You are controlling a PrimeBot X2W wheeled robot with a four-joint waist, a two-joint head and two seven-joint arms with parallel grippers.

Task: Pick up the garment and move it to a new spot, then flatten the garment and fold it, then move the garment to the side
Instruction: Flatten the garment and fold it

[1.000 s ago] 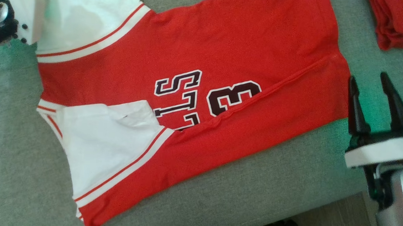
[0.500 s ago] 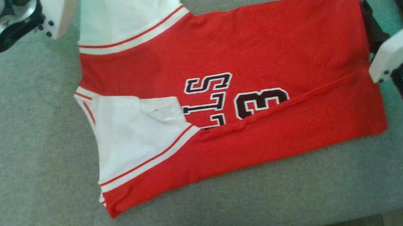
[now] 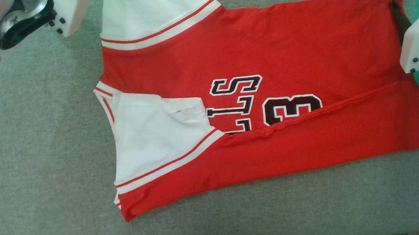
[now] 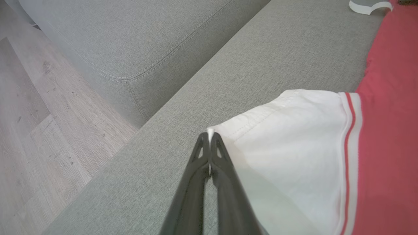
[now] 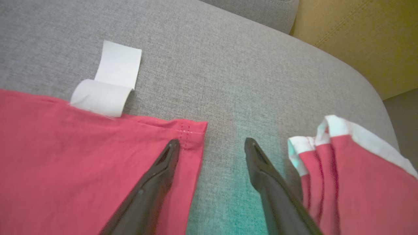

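Currently the left gripper [image 4: 209, 137] pinches the jersey [image 3: 273, 52] by its white sleeve [image 4: 287, 137]. The right gripper [image 5: 212, 143], splayed astride the hem corner, might snag the neighbouring red garment [image 5: 352, 182] instead.

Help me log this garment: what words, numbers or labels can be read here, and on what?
"LS": dark letters on the red jersey, sideways; a third letter is cut off by the fold.
"3": on the jersey beside them, lower edge under the fold.
White tag at the jersey's hem: no print visible.
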